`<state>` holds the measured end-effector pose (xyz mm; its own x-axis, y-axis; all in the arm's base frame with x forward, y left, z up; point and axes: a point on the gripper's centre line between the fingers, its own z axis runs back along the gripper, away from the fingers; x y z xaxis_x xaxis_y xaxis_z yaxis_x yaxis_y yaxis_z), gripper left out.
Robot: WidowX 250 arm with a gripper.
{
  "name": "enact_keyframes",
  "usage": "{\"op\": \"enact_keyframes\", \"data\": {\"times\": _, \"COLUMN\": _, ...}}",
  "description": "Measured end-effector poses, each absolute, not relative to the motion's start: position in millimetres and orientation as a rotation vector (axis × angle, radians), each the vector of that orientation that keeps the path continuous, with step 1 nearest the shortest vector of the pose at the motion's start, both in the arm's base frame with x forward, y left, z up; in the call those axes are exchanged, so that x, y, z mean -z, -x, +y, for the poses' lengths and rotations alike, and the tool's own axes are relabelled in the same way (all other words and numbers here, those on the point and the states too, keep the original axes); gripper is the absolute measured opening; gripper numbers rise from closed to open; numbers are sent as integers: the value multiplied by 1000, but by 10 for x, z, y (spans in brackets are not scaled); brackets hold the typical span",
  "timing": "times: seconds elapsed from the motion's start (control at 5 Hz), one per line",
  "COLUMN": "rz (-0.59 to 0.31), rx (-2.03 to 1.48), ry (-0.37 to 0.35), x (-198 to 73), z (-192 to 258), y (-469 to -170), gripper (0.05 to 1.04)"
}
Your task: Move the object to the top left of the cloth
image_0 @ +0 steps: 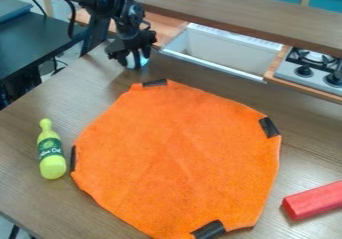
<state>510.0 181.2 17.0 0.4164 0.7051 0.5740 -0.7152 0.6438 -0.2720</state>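
Pale blue-white object: upper left of frame, off the cloth, past its upper-left edge. Mostly hidden by the black gripper, so exact type unclear. Gripper hung down right around it, arm entering from the upper left. Couldn't tell if it was clenched on the object or released; also couldn't tell if the object touched the tabletop.

Orange cloth lay spread over the middle of frame and down to the bottom, roughly round outline, black tape at four spots on its edge: top, right, bottom, left. Nothing else overlapped it. Yellow-green bottle with dark green label sat left of the cloth, apart from it, neck toward top of frame. Red block was at lower right, cut by the frame edge, apart from cloth. White sink top centre, stove upper right.
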Motion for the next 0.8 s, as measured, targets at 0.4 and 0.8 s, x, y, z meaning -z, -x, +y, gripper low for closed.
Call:
{"op": "enact_keyframes", "data": {"times": 0.4, "rz": -688, "rx": -918, "ry": 6, "x": -161, "z": 1859, "y": -5123, "gripper": 607}}
{"op": "enact_keyframes", "data": {"times": 0.8, "rz": -672, "rx": -930, "ry": 48, "x": -140, "z": 1897, "y": -5089, "gripper": 606}}
